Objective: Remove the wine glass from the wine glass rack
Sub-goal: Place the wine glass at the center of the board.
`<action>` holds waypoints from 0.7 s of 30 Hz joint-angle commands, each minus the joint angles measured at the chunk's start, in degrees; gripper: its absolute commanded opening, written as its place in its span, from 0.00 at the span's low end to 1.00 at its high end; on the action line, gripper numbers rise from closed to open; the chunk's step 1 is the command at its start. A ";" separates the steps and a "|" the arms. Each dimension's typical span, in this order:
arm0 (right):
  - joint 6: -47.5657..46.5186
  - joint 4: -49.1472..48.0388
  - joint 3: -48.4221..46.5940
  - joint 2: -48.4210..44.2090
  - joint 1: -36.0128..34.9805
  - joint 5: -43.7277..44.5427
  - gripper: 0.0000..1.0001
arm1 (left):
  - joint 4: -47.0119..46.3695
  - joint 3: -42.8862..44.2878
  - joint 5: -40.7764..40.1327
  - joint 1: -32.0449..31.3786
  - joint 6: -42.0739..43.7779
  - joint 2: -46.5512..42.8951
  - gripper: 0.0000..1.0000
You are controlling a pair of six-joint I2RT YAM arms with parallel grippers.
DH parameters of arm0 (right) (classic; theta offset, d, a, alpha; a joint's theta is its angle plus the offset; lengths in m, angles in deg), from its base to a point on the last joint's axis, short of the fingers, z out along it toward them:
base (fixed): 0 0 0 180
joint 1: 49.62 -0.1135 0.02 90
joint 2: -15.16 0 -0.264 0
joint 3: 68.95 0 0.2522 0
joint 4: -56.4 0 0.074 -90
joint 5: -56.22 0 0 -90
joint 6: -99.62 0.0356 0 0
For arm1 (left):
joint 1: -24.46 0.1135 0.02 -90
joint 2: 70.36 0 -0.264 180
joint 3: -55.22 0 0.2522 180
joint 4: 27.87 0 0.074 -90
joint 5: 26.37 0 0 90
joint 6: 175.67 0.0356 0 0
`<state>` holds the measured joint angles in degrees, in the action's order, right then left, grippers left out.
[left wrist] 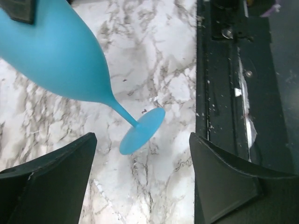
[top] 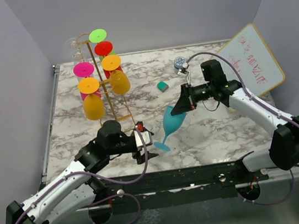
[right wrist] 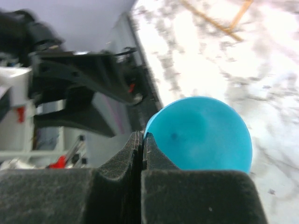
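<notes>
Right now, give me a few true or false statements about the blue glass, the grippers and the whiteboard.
1. The blue glass hangs on the rack. False: it is off the rack, tilted over the table.
2. The left gripper is open. True.
3. The right gripper is shut on the blue glass. True.
4. The whiteboard stands at the table's left side. False: it leans at the right side.
5. Coloured glasses hang on the rack. True.

The marble table bears the wine glass rack and 1 green block.
</notes>
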<state>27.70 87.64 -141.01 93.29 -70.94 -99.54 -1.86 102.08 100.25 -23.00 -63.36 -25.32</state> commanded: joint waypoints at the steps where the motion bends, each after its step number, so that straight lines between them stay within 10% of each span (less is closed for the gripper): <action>1: -4.75 12.71 -6.23 0.99 -0.21 20.80 0.01 | -3.57 1.54 -9.61 0.16 -7.59 -1.87 0.87; 10: -5.61 16.36 -12.64 -2.67 -0.21 62.44 0.00 | -0.28 7.63 -22.72 0.15 -25.88 4.81 0.99; 21: -5.88 14.57 -18.15 3.50 -0.17 71.65 0.00 | -5.16 9.23 -12.84 0.13 -41.68 10.61 0.99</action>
<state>22.96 101.60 -155.05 93.07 -70.92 -36.37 -2.52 113.40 79.75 -22.85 -98.88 -13.10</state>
